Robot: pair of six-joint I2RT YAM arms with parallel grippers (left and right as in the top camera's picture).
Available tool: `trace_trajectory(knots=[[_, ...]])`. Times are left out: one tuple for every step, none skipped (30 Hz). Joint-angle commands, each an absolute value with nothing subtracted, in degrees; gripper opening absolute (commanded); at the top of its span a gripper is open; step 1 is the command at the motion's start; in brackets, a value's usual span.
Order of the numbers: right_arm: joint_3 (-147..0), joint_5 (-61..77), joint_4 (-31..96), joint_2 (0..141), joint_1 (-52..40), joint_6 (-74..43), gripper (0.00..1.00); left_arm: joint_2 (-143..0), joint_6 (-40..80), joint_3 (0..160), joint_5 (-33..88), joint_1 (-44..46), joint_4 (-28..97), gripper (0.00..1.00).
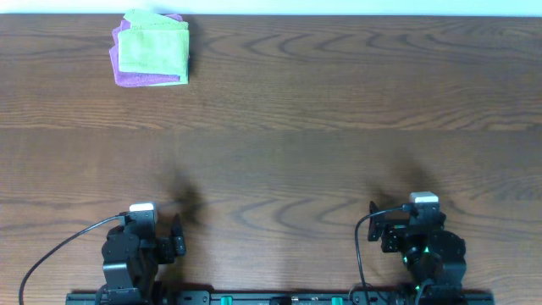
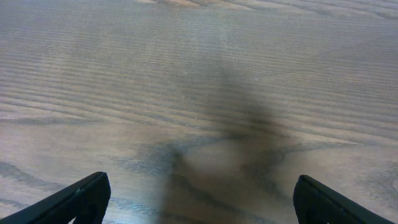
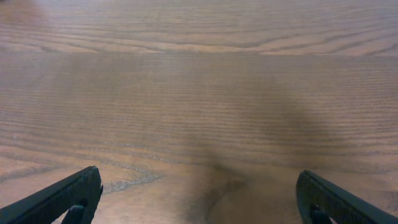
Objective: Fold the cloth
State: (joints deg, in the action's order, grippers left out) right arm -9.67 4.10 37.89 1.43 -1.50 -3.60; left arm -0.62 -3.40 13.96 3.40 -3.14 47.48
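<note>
A folded green cloth (image 1: 153, 47) lies on top of a folded purple cloth (image 1: 127, 76) at the far left corner of the wooden table (image 1: 322, 127). My left gripper (image 2: 200, 198) is open and empty, low at the near left edge, far from the cloths. My right gripper (image 3: 199, 194) is open and empty at the near right edge. Both wrist views show only bare wood between the fingertips; neither shows a cloth.
The arm bases and black cables (image 1: 59, 250) sit along the table's near edge. A pale wall strip (image 1: 339, 7) runs behind the table's far edge.
</note>
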Motion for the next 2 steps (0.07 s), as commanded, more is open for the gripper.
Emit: trace_trajectory(knots=[[-9.02, 4.91, 38.24, 0.86, -1.15, -2.7, 0.99, -0.21, -4.73, 13.21, 0.89, -2.81, 50.98, 0.95], [-9.02, 4.91, 38.24, 0.86, -1.15, -2.7, 0.99, -0.21, -4.73, 13.21, 0.89, -2.81, 50.98, 0.95]])
